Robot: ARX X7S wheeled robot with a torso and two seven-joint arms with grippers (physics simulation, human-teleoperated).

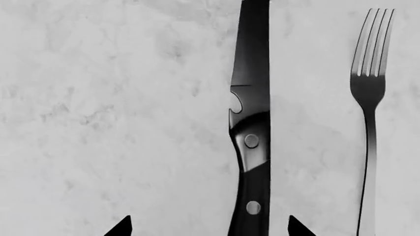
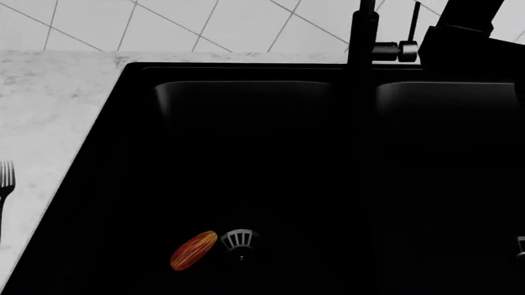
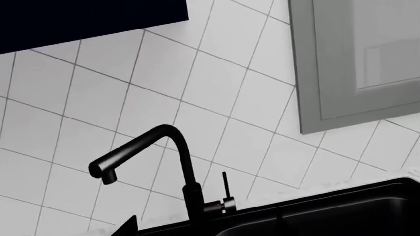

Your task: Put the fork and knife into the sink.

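The sink [image 2: 246, 153], a matte black double basin, fills most of the head view, set into a pale marbled tabletop [image 2: 58, 92] with white wall tiles [image 2: 205, 24] behind it. Its tall black faucet [image 3: 170, 167] rises at the divider between the two basins, and the right wrist view shows the curved spout against the tiles, with a grey cabinet door [image 3: 354, 64] higher on the wall. In the left basin a round silver drain strainer [image 2: 238, 240] sits near the front, with an orange-red oval object [image 2: 193, 250] just beside it. On the tabletop to the left of the sink lie the knife [image 1: 251, 123] and the fork [image 1: 369, 113], side by side, apart and roughly parallel; the knife has a dark blade and a black handle with two silver rivets, the fork is slim with four thin tines. Only part of the fork shows at the left edge of the head view. The left gripper [image 1: 210, 227] hovers over the knife handle, its two dark tips spread wide on either side, holding nothing. Of the right gripper both dark tips show, spread apart.
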